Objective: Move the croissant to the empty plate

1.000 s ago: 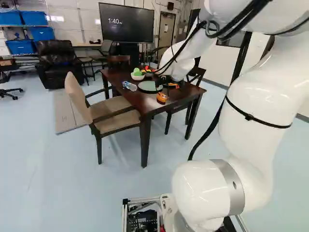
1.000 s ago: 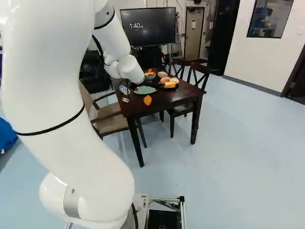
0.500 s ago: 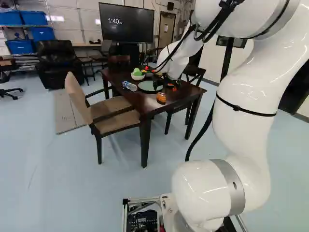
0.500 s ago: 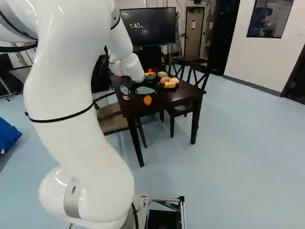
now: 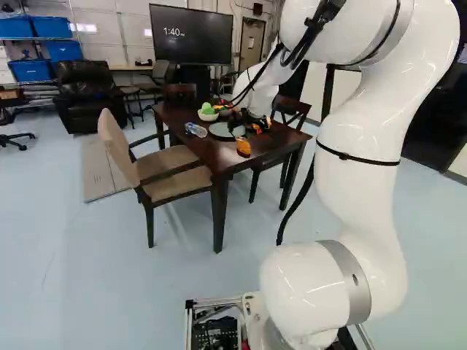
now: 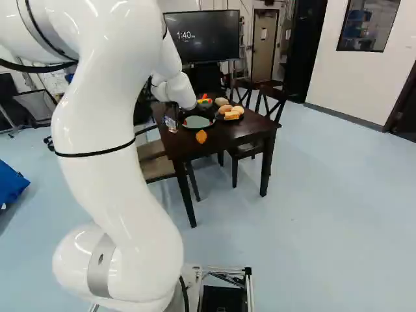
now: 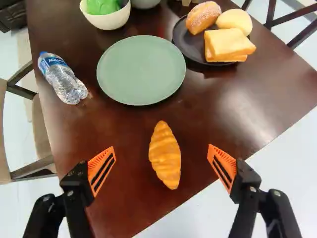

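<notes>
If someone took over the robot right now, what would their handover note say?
Gripper: open and empty, its fingers standing wide on either side of the croissant.
Croissant: lying on the bare table, near its edge.
Empty plate: green, just ahead of the croissant.
Done: the gripper is lined up, it seems.
Left: grip the croissant, lift it, set it on the plate.

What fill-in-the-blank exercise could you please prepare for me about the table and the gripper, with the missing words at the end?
The croissant lies directly on the dark brown ____.
In the wrist view, the croissant shows between the parted fingers of the gripper, which is ____.
The empty plate is ____ in colour.
A clear plastic ____ lies on its side near the empty plate.

Missing words: table; open; green; bottle.
</notes>
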Tool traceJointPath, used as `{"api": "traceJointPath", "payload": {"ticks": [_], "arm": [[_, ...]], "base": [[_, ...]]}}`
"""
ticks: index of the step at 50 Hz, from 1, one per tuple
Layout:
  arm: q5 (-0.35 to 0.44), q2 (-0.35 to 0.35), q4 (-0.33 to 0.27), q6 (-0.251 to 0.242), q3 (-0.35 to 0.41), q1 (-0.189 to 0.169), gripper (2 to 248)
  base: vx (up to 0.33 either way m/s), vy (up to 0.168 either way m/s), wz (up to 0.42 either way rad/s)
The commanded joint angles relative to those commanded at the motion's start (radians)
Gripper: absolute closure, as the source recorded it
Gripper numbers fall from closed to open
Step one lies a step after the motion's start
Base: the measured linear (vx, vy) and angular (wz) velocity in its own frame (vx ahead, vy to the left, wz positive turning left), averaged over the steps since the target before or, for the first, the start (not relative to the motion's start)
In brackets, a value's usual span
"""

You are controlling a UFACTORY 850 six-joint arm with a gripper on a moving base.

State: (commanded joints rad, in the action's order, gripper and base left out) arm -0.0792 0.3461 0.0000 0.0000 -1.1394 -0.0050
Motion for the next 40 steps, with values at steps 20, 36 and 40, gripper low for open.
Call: {"api": "traceJointPath", "payload": {"ticks": [20, 36, 40], "arm": [[-0.068, 0.054, 0.000, 0.000, -0.067, 0.000, 3], [-0.124, 0.103, 0.000, 0.000, -0.129, 0.000, 3], [-0.138, 0.114, 0.000, 0.000, -0.145, 0.000, 3]], "base": [[0.000, 0.000, 0.000], [0.000, 0.000, 0.000], [0.000, 0.000, 0.000]]}}
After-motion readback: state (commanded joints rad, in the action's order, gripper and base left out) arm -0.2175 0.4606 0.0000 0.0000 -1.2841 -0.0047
